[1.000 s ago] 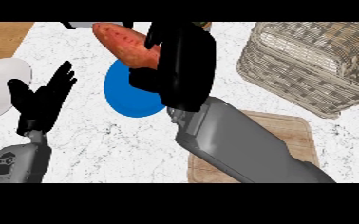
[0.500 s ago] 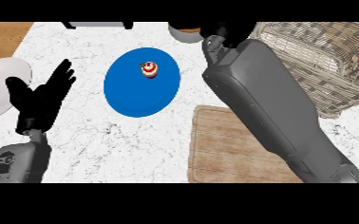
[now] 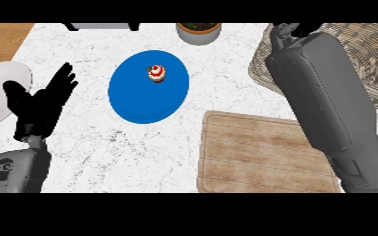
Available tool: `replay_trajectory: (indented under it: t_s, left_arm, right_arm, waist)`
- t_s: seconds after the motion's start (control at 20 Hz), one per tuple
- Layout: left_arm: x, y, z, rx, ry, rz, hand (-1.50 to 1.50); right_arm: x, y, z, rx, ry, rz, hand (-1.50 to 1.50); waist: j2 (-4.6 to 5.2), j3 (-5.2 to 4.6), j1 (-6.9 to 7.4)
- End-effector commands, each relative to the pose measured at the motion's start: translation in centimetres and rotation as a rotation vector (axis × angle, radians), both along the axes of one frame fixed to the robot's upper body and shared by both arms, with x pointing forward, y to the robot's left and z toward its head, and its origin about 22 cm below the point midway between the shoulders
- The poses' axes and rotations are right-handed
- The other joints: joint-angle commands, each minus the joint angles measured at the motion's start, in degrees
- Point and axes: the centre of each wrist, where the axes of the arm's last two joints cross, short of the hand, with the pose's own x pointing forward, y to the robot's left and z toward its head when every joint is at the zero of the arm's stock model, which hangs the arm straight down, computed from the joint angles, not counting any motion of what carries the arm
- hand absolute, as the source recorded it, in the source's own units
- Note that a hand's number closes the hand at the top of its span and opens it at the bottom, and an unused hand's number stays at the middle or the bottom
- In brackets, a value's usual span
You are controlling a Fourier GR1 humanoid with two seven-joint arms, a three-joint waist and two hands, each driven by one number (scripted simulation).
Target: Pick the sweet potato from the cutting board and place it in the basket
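Your right hand (image 3: 289,30) has swung on over the woven wicker basket (image 3: 354,35); its fingers and the orange sweet potato are hidden, so release is unconfirmed. Behind it, the wooden cutting board (image 3: 258,155) lies bare.

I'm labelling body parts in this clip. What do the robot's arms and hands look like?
Both forearms are smooth grey shells, rounded and blocky: the right forearm long and tapered, the left forearm showing a small round fitting. The left hand is matte black with slender fingers. The right hand is also black, mostly cut off. No cables or markings show.
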Motion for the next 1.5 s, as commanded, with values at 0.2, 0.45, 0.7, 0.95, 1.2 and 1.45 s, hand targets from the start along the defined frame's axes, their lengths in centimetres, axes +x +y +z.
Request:
replay_trajectory:
  t_s: [0.2, 0.45, 0.7, 0.95, 1.2, 1.45]
  left_arm:
    - [-0.6, -1.3, 0.4, -0.001, -0.024, -0.018, 0.00]
    - [-0.5, 0.2, -0.8, 0.000, 0.005, 0.008, 0.00]
    - [-1.2, -1.5, 0.0, -0.012, 0.006, -0.021, 0.00]
    - [0.6, -2.9, 0.6, 0.005, -0.009, -0.006, 0.00]
    - [-0.2, -0.3, 1.1, 0.001, -0.010, -0.004, 0.00]
    - [-0.7, 0.5, 1.3, -0.006, 0.010, -0.005, 0.00]
  right_arm:
    - [1.1, -7.6, -3.7, -0.004, 0.034, -0.040, 1.50]
    - [0.7, -10.8, -7.7, 0.044, 0.010, -0.046, 1.50]
    - [1.9, -11.5, -7.7, 0.127, -0.061, -0.254, -1.50]
    - [3.8, -12.6, -8.0, 0.106, -0.011, -0.193, -1.50]
    - [4.0, -14.7, -8.4, 0.121, -0.060, -0.116, -1.50]
    - [2.5, -17.2, -8.3, 0.280, -0.219, -0.211, -1.50]
  waist:
    - [0.08, 0.03, 0.35]
    - [0.15, 0.02, 0.14]
    - [0.02, 0.01, 0.56]
    - [0.17, 0.01, 0.63]
    - [0.20, 0.03, 0.87]
    - [-0.06, 0.06, 0.33]
